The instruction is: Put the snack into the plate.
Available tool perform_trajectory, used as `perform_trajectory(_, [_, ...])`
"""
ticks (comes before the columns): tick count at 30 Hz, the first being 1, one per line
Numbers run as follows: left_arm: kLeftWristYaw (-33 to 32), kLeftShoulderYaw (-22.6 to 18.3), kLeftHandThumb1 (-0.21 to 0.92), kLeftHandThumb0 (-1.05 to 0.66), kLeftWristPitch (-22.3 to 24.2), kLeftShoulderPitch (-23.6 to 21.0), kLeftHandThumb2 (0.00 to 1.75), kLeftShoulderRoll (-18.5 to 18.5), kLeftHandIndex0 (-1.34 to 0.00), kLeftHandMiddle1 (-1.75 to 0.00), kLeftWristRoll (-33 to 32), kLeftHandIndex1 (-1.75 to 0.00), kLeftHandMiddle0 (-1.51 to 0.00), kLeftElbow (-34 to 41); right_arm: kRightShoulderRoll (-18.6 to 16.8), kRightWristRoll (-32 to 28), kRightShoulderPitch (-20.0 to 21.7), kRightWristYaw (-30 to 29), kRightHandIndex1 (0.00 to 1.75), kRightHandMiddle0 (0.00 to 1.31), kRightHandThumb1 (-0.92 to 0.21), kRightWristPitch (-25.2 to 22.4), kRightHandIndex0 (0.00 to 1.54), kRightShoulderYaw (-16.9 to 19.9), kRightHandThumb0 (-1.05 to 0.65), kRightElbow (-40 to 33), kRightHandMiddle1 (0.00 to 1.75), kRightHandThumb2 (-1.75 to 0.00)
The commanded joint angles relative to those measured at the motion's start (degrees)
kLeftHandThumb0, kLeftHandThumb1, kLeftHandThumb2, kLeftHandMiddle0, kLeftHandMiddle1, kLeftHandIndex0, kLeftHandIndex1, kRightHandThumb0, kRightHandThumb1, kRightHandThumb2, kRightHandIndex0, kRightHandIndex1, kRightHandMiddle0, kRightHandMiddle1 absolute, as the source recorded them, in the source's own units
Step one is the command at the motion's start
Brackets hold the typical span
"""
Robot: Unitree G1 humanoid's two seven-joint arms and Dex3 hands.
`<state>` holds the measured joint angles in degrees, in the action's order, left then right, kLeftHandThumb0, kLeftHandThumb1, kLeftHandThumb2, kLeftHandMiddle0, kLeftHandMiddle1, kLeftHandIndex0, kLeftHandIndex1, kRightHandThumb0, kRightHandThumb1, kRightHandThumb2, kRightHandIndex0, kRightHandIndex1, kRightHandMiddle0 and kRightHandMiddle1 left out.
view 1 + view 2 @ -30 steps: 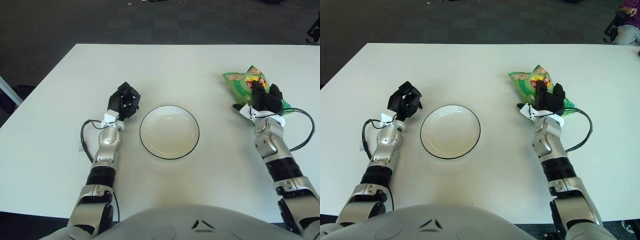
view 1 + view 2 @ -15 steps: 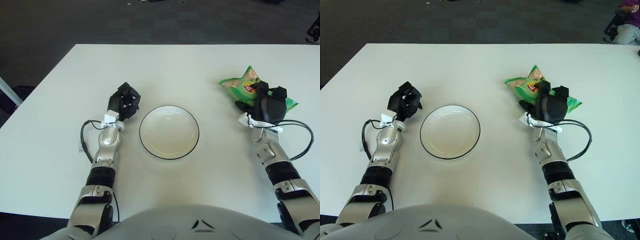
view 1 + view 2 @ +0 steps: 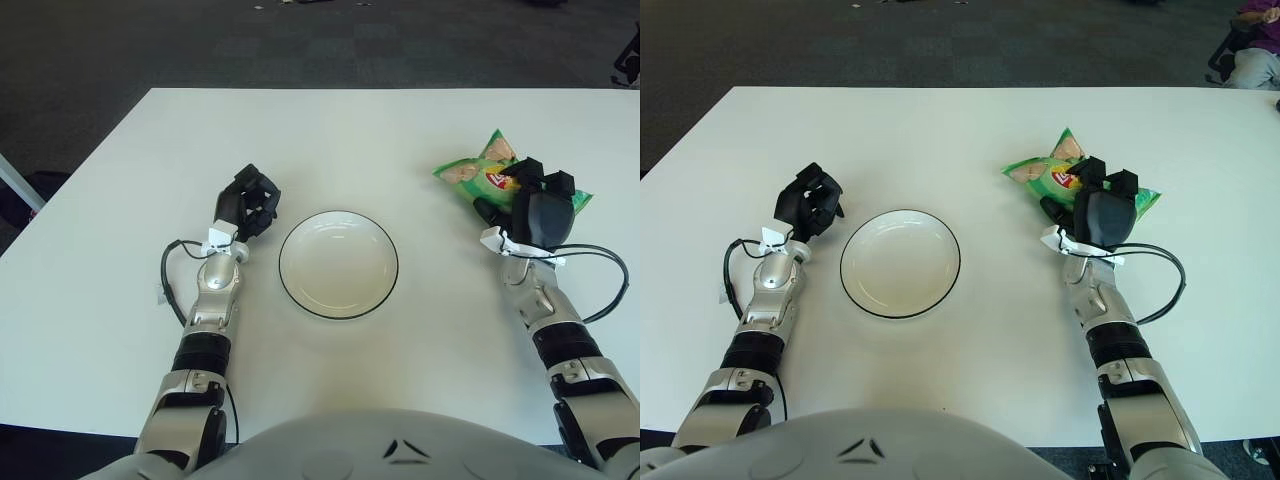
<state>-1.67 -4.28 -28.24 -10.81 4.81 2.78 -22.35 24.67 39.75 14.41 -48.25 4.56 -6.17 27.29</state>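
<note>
1. Left eye view: the step in hand looks like the grasp and first lift of the snack (image 3: 478, 172). The right robot hand (image 3: 535, 205) sits well to the right of the plate (image 3: 338, 264), its fingers curled over the near end of the bag, which it appears to hold. Whether the bag is clear of the worktop (image 3: 350, 130) cannot be told.

2. Left eye view: the snack is a green crinkled bag with a red logo and pale crisps printed on it. It lies tilted, its far corner pointing away from the robot and its near part hidden under the hand. A thin, light pouch like this will probably sag and swing when carried.

3. Left eye view: the left robot hand (image 3: 250, 204) shows just left of the plate, fingers curled loosely and holding nothing; it is idle.

4. Right eye view: the same layout. The plate (image 3: 900, 263) is white with a dark rim and nothing in it, so the task's main part is not yet done. The snack (image 3: 1045, 171) pokes out beyond the right robot hand (image 3: 1095, 207) on the side toward the plate.

5. Right eye view: the next move calls for raising the bag, carrying it leftward over the plate's rim, and releasing the fingers above the plate's middle.
</note>
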Motion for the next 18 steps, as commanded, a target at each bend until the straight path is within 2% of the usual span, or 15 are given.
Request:
perform_trajectory(1, [-0.5, 0.2, 0.92, -0.25, -0.8, 1.3, 0.30, -0.1, -0.75, -1.75, 0.6, -1.75, -0.96, -1.4, -0.3, -0.2, -0.4, -0.3, 1.72, 0.39, -0.39, 1.3, 0.51, -0.4, 0.00, 1.7, 1.75, -1.23])
perform_trajectory(15, [-0.6, 0.2, 0.92, -0.25, -1.1, 1.4, 0.30, 0.1, -0.75, -1.75, 0.6, -1.75, -0.96, -1.3, 0.4, -0.6, -0.3, -4.9, 1.75, 0.42, -0.33, 8.8, 0.56, 0.4, 0.00, 1.7, 1.75, -1.31])
perform_trajectory(18, [-0.6, 0.2, 0.92, -0.25, -1.2, 1.4, 0.30, 0.1, -0.75, -1.75, 0.7, -1.75, -0.96, -1.3, 0.2, -1.1, -0.4, -7.4, 1.75, 0.42, -0.32, 12.1, 0.56, 1.0, 0.00, 1.3, 1.74, -1.32])
